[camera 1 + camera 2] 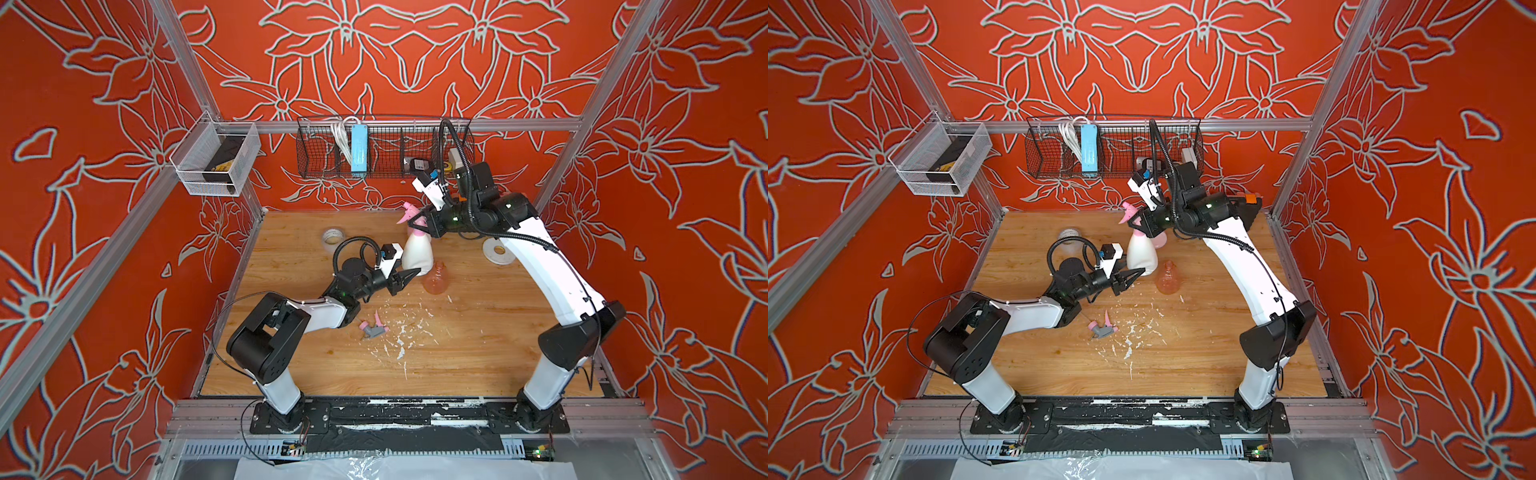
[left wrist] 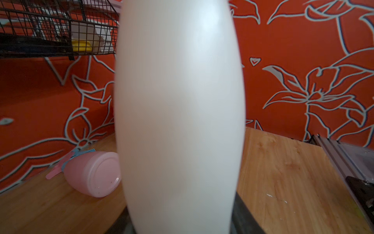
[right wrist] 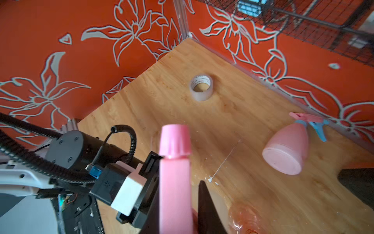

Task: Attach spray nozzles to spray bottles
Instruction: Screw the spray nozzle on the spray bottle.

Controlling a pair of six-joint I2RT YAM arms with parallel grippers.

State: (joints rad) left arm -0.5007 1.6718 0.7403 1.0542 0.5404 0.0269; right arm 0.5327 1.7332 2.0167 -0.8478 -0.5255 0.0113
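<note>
Right hand [image 1: 419,222] pinches the pink nozzle [image 1: 409,212] atop the white bottle [image 1: 417,251]; left hand [image 1: 409,277] squeezes that bottle on the tabletop [image 1: 478,340]. A crooked twist might tip it over.

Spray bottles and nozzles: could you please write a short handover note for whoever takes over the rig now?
Left gripper: shut on the upright cream-white plastic bottle, near its base.
Right gripper: shut on the all-pink trigger nozzle at that bottle's neck; seating unclear.
Done: opaque pink bottle lies on its side wearing the pink-and-blue nozzle.
To do: translucent orange bottle stands bare; pink-and-grey nozzle lies on the table.
</note>
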